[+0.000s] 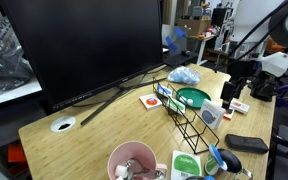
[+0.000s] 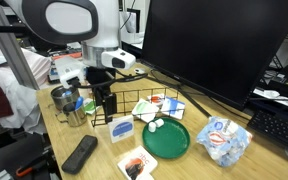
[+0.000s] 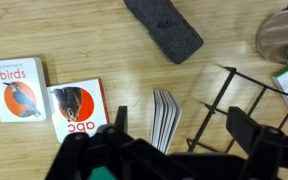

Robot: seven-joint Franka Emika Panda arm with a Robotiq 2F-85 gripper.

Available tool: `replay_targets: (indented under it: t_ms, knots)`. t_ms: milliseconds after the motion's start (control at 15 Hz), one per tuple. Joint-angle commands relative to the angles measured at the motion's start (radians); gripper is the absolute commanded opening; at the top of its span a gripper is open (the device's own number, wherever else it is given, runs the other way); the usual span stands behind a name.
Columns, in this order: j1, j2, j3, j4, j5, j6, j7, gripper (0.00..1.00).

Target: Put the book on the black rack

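- Wrist view shows the small thin pale book point(image 3: 165, 118) from its page edge. It stands upright on the light wooden worktop point(image 3: 94, 40).
- I see its whitish cover only in an exterior view point(image 2: 122, 130).
- The long low black wire rack point(image 3: 246, 95) is just beside the book, at one end of the rack. A narrow strip of wood shows between them in the wrist view, so I cannot tell if they touch. The book is not inside the loop dividers.
- The tool point(image 2: 106, 108) hangs above the book. Its fingers point(image 3: 242, 128) are wide apart, one on each side of the book in the wrist view, and nothing is clamped between them.
- On the other side of the book from the rack lie two flat things, side by side. One is a flat white booklet with red letters point(image 3: 79, 108). Next to it is a flat white booklet with a bird picture and the word "birds" point(image 3: 17, 88).
- A black oblong block point(image 3: 164, 28) lies near the top edge of the wrist view, and a shiny metal cup point(image 3: 284, 35) is in its top right corner.
- In an exterior view a round green bowl point(image 2: 166, 140) sits just beside the long side of the rack, and a big dark monitor point(image 2: 214, 45) stands behind.
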Motion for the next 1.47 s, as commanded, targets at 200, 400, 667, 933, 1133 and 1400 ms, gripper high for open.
replay_targets:
  t_ms: [200, 400, 667, 933, 1133, 1400]
  knots:
    - [0.003, 0.131, -0.028, 0.023, 0.01, 0.127, -0.018, 1.0]
    - [0.002, 0.177, -0.028, 0.039, -0.004, 0.175, 0.017, 1.0]
    - [-0.002, 0.23, -0.041, 0.061, -0.056, 0.214, 0.094, 1.0]
    - [0.003, 0.271, -0.062, 0.086, -0.09, 0.223, 0.155, 1.0]
    - [0.007, 0.295, -0.069, 0.104, -0.095, 0.219, 0.174, 1.0]
    - [0.006, 0.316, -0.068, 0.124, -0.061, 0.211, 0.164, 0.72]
